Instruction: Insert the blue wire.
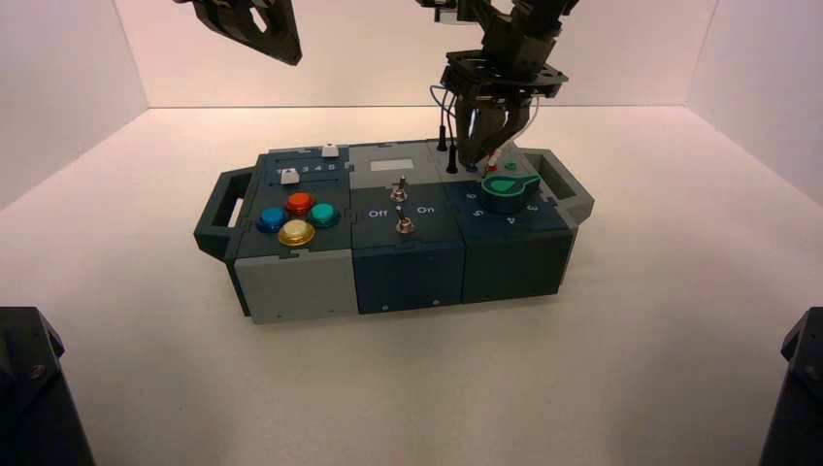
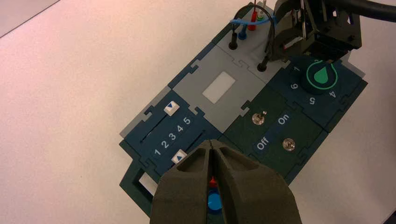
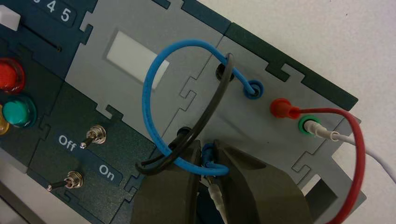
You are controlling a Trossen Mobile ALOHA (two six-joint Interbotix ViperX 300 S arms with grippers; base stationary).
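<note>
The blue wire (image 3: 152, 93) arches over the grey wire panel (image 3: 261, 135). One of its plugs sits in a blue socket (image 3: 253, 88). Its other blue plug (image 3: 208, 155) stands between the fingers of my right gripper (image 3: 208, 150), which are slightly parted around it; its tip is hidden. In the high view the right gripper (image 1: 482, 155) points down at the box's back right corner, just behind the green knob (image 1: 510, 189). My left gripper (image 1: 257, 29) hangs high above the back left, shut and empty (image 2: 212, 144).
A black lead (image 3: 210, 107) crosses under the blue loop between two black sockets. A red lead (image 3: 285, 109) and a white lead in a green socket (image 3: 309, 125) are plugged in beside it. Two toggle switches (image 3: 93, 135) and coloured buttons (image 1: 296, 218) lie further left on the box (image 1: 291, 282).
</note>
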